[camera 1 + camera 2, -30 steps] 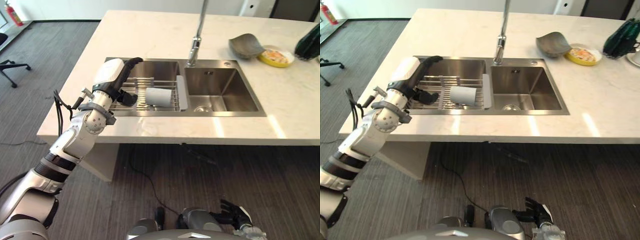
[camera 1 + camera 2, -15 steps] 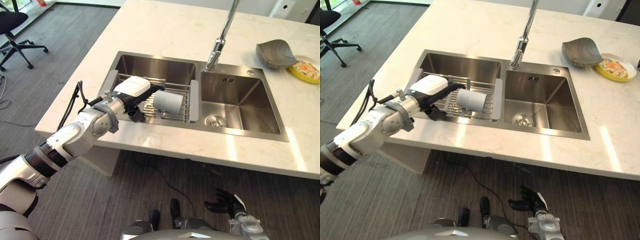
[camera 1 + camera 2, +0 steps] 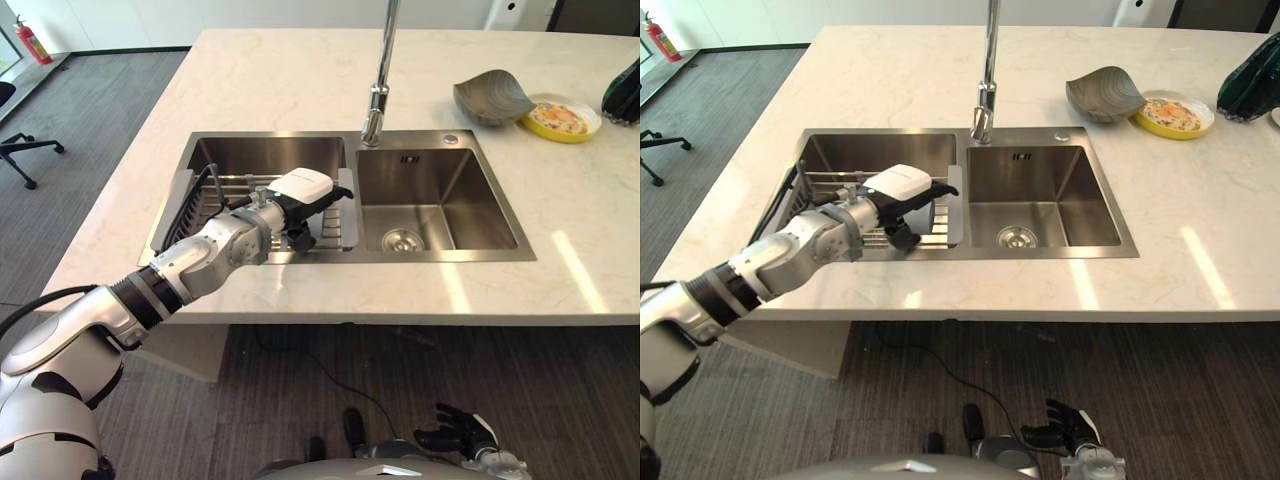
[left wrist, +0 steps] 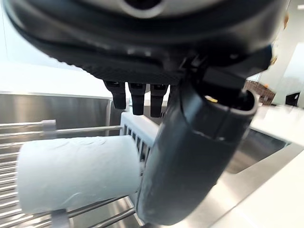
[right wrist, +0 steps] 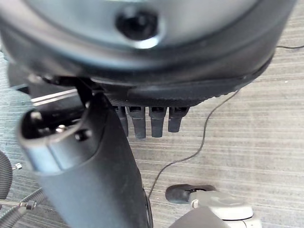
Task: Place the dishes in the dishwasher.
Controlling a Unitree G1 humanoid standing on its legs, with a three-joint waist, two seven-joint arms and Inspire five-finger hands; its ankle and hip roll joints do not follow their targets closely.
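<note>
- Left eye view: left hand [image 3: 298, 196] reaching over the wire rack [image 3: 215, 205] in the left basin of the sink [image 3: 440, 245], white cover facing up.
- Left wrist view: fingers [image 4: 138, 97] hanging straight and relaxed above the cup [image 4: 76, 171], thumb [image 4: 194, 152] standing just beside the cup's open end, not curling round it; touching or not, cannot tell.
- Lying on its side on the rack bars, the white cup, open end pointing toward the rack's pale end plate [image 3: 954, 205].
- Sitting mostly hidden under the hand in the head views, the same cup.
- Rising from the back edge of the sink, between the two basins, the tap [image 3: 381, 70].
- Resting on the surface [image 3: 260, 80] at the far right, a grey bowl [image 3: 488, 97], touching or just beside a yellow plate [image 3: 562, 120] with food on it.
- Hanging low over the grey floor [image 3: 1200, 380], the right hand [image 3: 1068, 434], fingers loosely straight in the right wrist view [image 5: 142, 118], holding nothing.
</note>
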